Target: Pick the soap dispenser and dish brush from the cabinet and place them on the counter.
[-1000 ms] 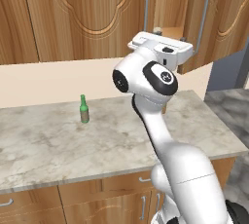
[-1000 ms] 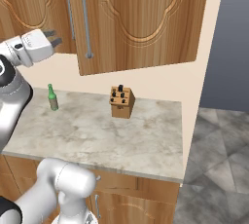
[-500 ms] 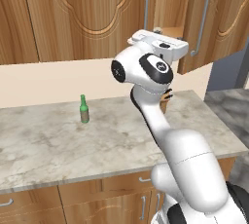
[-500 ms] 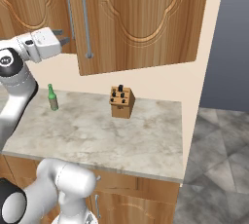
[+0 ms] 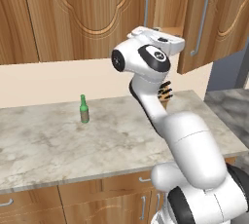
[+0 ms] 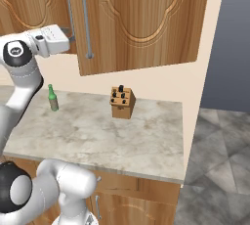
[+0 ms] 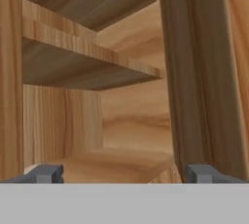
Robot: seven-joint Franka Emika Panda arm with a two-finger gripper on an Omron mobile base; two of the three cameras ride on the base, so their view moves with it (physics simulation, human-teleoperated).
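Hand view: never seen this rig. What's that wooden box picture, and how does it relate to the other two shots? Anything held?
It is a rendered kitchen with a white robot arm on a driving base. Two cameras ride on the base behind the arm, one to its left and one to its right, so both show the same counter from two sides. The third camera sits on the hand and looks along the gripper; its two dark fingertips stand far apart at the bottom, open, with nothing between them. That picture looks through a partly open door into the cabinet: a wooden inner shelf and bare wood below it. No bottle or brush can be seen inside from here. On the counter stand a slim green bottle and a wooden knife block. In the left base view the hand is raised at the cabinet's door gap.
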